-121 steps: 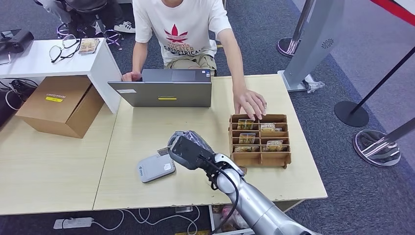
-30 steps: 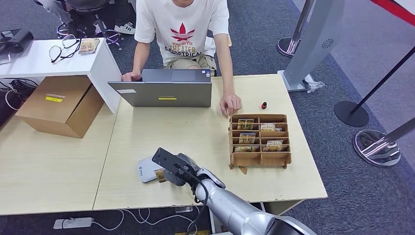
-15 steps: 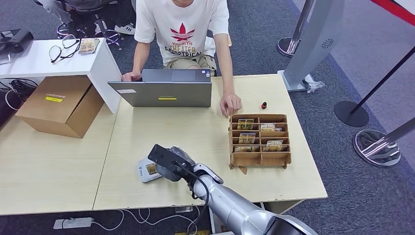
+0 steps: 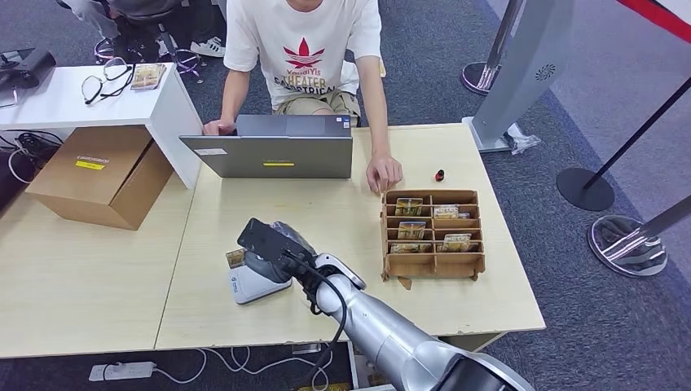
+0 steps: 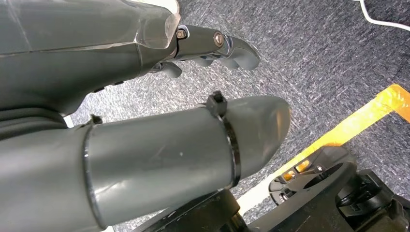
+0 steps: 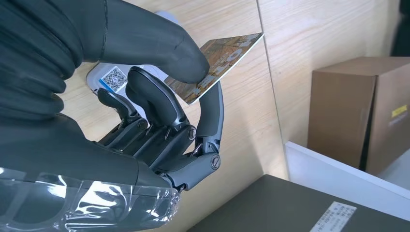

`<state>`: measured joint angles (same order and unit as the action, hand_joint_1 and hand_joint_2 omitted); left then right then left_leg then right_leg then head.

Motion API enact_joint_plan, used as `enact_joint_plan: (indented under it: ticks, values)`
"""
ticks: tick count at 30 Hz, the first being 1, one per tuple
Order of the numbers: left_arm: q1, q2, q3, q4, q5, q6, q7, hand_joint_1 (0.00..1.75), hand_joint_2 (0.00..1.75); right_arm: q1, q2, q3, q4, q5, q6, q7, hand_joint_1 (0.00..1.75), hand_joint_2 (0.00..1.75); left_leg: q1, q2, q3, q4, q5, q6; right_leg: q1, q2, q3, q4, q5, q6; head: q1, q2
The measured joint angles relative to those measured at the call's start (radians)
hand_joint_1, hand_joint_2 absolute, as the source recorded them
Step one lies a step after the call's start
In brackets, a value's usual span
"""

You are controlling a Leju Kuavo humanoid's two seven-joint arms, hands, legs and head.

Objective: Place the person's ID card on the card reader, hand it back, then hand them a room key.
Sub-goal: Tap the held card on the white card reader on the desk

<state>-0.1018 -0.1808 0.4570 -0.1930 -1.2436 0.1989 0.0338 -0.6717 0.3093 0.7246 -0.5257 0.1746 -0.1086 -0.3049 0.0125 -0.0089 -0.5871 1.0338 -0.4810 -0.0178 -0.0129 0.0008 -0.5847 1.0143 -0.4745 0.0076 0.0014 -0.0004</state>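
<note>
My right hand [image 4: 269, 240] hovers over the grey card reader [image 4: 257, 286] near the table's front edge. It pinches a room key card [image 4: 235, 258] between the thumb and a finger. In the right wrist view the card [image 6: 220, 58] sticks out past the thumb, tilted, above the reader [image 6: 115, 77] with its QR label; the other fingers of my right hand [image 6: 154, 116] are curled beneath it. A wooden rack [image 4: 433, 265] of room key cards stands to the right. My left hand [image 5: 212, 43] hangs over carpet, holding nothing.
A person in a white T-shirt sits behind the table, one hand [image 4: 383, 173] resting by the rack, the other by a grey laptop [image 4: 273, 148]. A small red object [image 4: 439, 175] lies behind the rack. A cardboard box [image 4: 99, 175] and a white side table [image 4: 61, 104] stand at the left.
My right hand has carried the card leftward and a little farther away across the reader. Earlier the person's hand pulled back from the rack, and the small red object now lies there.
</note>
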Motion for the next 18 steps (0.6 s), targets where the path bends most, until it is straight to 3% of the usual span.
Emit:
enact_joint_plan:
  ticks: [18]
  values:
    - [0.0,0.0,-0.008,0.0,0.008,0.005,0.007,0.0,0.0,0.008,0.007,0.019,0.113,0.007,-0.07,0.051,1.75,1.75,0.0,0.0,0.0,0.0,0.0,0.0,0.0,0.0,0.0,0.0,0.0,0.0,0.0,0.0]
